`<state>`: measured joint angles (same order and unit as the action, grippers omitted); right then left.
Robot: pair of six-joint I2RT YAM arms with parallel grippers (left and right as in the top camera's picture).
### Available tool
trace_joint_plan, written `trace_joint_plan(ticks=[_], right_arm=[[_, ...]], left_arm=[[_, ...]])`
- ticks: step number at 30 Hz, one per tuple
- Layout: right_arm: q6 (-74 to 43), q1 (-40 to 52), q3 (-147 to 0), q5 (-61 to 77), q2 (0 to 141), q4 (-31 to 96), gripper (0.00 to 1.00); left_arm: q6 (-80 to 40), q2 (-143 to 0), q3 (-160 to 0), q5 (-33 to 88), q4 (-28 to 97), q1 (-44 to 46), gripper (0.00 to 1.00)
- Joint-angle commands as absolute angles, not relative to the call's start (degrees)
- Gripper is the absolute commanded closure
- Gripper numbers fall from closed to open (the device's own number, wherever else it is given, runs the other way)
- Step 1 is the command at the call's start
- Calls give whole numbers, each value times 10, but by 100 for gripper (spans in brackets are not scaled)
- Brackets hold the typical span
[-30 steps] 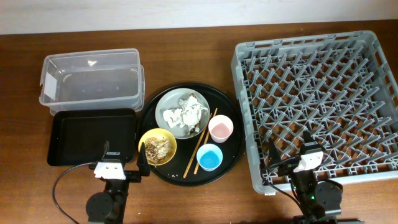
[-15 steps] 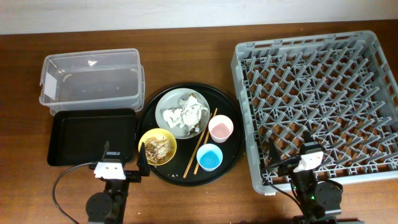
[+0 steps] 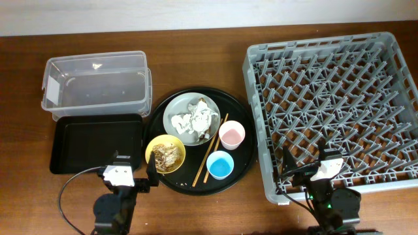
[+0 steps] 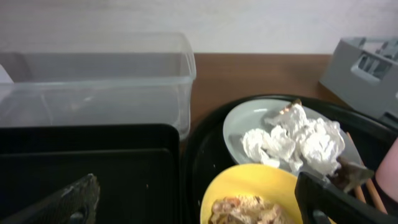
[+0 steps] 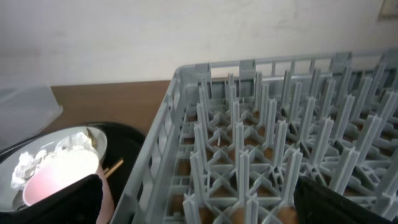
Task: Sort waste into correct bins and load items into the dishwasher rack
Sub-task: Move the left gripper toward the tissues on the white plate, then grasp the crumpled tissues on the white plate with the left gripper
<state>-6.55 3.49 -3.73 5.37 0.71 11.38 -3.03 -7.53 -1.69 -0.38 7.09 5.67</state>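
Observation:
A pale grey-green plate (image 3: 177, 109) with white tissue wads (image 3: 196, 119) sits on a round black tray (image 3: 243, 155). Beside it are a yellow bowl (image 3: 165, 154) with brownish food scraps (image 4: 249, 208), a pink cup (image 3: 232, 135), a blue cup (image 3: 220, 164) and two chopsticks (image 3: 212, 153). The clear tub (image 3: 96, 81) and the shallow black tray (image 3: 96, 143) lie at the left. The grey rack (image 3: 333, 108) is at the right. My left gripper (image 3: 134, 170) is open and empty, low between the black tray and the yellow bowl. My right gripper (image 3: 307, 163) is open and empty over the rack's front left part.
The wall runs along the table's far edge. Both wrists show at the front edge, with a cable looping at the left (image 3: 62, 196). In the right wrist view the rack's upright pegs (image 5: 261, 124) stand close ahead of my fingers, and the pink cup (image 5: 59, 171) is at the left.
The left gripper has moved down slightly; the right one has hardly moved. No object has moved.

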Motion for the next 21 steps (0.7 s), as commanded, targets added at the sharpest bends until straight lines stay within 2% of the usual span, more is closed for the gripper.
trace_joint_plan(ticks=[1,6,10,14,17,19,21], right_arm=[[-81,37,-85,53,11,175,1],[-81,37,-176,58,75,269,1],[-80,37,-275,58,192,337,1],[-80,37,-376,57,319,431,1],[-80,37,-486,56,452,560,1],[-73,37,-547,53,521,635,1],[-63,37,-594,53,578,683,1]], left_arm=[[-36,-107,-79,13,135,56,1],[-36,-230,-182,33,182,56,1],[-36,-364,-291,35,239,56,1],[-36,-515,-434,52,352,56,1],[-36,-621,-558,52,487,56,1],[-36,-650,-621,52,557,56,1],[-36,-652,-637,58,563,56,1]])
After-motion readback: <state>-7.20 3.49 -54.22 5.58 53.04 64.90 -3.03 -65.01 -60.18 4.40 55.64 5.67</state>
